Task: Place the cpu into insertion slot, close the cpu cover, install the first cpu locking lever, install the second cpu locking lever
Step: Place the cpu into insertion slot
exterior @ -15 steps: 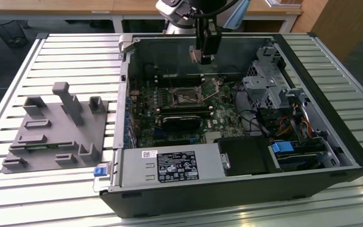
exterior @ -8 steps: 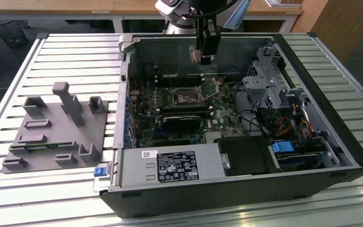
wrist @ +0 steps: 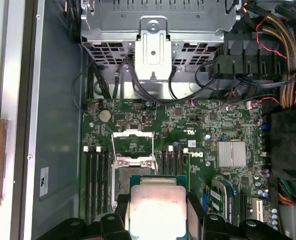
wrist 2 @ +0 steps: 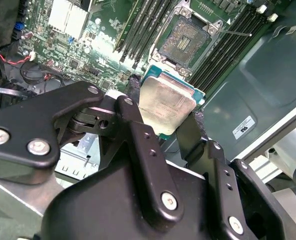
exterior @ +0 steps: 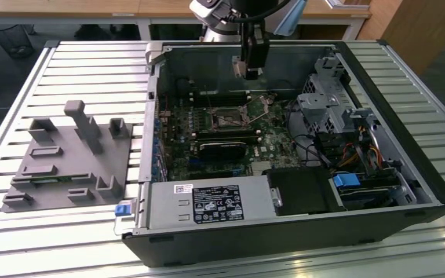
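The robot arm's end effector (wrist 2: 166,109) is clamping the cpu (wrist 2: 162,100) by two opposite edges, silvery top facing the wrist cameras, and is holding it in the air above and just short of the open insertion slot (wrist 2: 187,40), which is lying bare on the green motherboard (wrist: 197,120) of an open computer case (exterior: 284,240).

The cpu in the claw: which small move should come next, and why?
Probably shift the claw sideways until the cpu sits over the insertion slot: the claw grips the cpu, and the open slot is not under it.
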Robot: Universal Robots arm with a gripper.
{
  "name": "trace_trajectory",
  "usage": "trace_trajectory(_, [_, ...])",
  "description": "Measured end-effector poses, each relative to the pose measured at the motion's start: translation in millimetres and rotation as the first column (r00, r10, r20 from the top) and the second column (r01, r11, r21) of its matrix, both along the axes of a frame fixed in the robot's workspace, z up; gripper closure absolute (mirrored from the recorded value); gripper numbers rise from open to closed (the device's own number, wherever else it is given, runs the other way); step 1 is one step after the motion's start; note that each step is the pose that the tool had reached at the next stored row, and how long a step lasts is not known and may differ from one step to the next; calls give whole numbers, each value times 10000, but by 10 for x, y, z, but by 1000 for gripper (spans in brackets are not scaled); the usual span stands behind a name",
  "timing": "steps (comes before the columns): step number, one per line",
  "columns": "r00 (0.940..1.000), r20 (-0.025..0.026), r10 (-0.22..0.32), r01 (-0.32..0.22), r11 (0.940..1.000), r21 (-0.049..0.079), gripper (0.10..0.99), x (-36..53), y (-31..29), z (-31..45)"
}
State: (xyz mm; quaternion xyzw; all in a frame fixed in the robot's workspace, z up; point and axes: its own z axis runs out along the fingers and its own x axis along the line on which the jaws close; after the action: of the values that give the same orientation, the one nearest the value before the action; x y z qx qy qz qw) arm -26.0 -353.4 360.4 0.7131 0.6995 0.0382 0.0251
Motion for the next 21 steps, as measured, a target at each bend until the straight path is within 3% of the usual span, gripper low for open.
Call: trace_trajectory(21, [9985, 0, -540, 540, 9985, 0, 545, 0, 0, -24])
